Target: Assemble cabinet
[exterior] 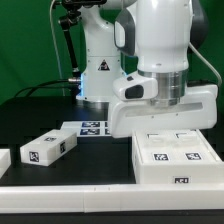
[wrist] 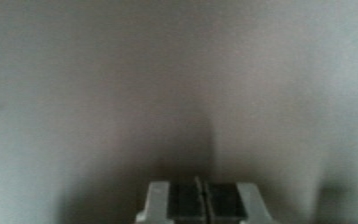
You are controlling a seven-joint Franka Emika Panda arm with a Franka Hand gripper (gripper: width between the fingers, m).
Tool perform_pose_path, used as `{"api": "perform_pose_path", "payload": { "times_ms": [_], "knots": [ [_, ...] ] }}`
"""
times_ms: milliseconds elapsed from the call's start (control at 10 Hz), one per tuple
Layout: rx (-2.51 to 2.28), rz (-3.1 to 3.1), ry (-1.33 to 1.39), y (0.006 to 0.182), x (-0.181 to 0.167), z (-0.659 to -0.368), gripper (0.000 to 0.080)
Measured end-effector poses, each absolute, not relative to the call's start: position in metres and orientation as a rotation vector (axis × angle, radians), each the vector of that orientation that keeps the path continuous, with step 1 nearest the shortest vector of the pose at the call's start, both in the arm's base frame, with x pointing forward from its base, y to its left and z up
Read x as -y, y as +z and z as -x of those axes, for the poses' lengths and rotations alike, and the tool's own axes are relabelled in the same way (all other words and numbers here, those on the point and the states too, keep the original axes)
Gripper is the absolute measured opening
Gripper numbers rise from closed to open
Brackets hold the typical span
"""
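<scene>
The cabinet is a large white box at the exterior view's lower right, with black-and-white tags on its top and front. My gripper's white hand hangs right behind and above it, and its fingertips are hidden there. In the wrist view my gripper has its dark pads pressed together with nothing between them. A blurred pale grey surface fills the rest of that view, very close. A loose white block with tags lies on the black table at the exterior view's left, well away from the gripper.
The marker board lies flat at the robot's base, left of the hand. Another white part shows at the left edge. A long white rail runs along the front. A green screen stands behind.
</scene>
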State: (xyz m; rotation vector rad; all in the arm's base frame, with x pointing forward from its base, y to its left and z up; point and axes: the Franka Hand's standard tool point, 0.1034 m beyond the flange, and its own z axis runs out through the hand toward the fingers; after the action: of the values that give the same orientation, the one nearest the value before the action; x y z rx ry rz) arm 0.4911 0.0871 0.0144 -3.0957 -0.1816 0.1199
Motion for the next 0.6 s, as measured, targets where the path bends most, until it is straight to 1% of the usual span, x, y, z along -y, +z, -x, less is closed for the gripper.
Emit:
{"api": "perform_pose_path", "payload": {
  "times_ms": [100, 300, 600],
  "knots": [
    [0.203, 3.097, 0.124, 0.027, -0.085, -0.492, 0.0002],
    [0.256, 3.095, 0.14, 0.046, -0.082, -0.494, 0.0002],
    [0.304, 3.105, 0.184, 0.079, -0.075, -0.505, 0.0002]
  ]
}}
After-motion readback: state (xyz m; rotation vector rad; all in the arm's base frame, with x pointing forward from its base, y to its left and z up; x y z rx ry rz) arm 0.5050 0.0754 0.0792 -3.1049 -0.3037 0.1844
